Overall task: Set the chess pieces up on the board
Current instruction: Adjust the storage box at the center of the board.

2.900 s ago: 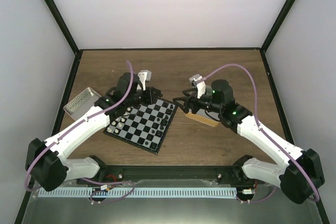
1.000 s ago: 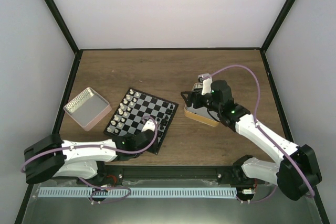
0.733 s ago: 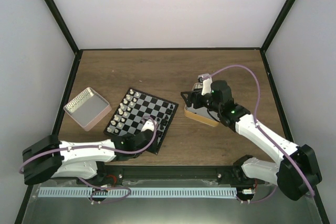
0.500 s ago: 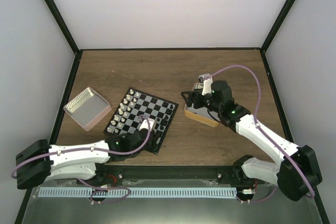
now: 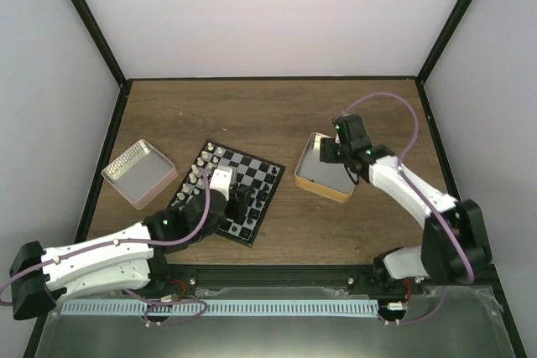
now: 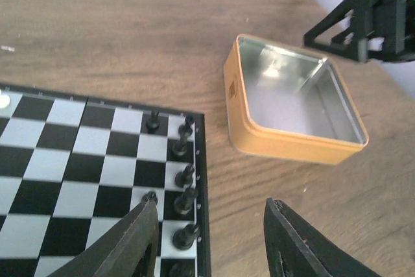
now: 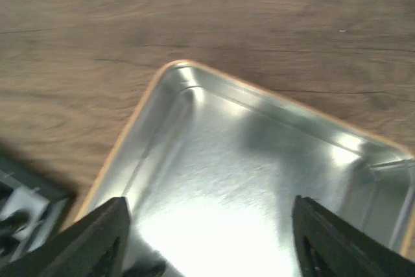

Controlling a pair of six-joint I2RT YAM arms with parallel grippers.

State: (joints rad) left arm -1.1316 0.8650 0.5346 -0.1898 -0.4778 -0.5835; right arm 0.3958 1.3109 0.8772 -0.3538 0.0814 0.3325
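Note:
The board (image 5: 225, 190) lies at an angle left of centre. Cream chess pieces (image 5: 197, 177) line its left side and black chess pieces (image 5: 265, 187) its right side. My left gripper (image 5: 239, 204) hovers over the board's near right part. In the left wrist view its jaws (image 6: 211, 228) stand open and empty above the board's edge (image 6: 201, 180), beside the row of black pieces (image 6: 186, 199). My right gripper (image 5: 330, 153) hangs over the gold-rimmed tin (image 5: 312, 180). Its jaws (image 7: 209, 228) are open and empty above the tin's shiny floor (image 7: 246, 180).
A silver-and-pink tin (image 5: 138, 172) sits left of the board. A small dark shape (image 7: 144, 268) lies on the gold tin's floor, too blurred to name. Black frame posts edge the table on both sides. The right gripper (image 6: 366, 21) shows above the gold tin (image 6: 292, 105).
My left gripper has come back from the board's far edge over the board and opened. My right gripper has swung from the gold tin's left side toward its far right, jaws slightly narrower.

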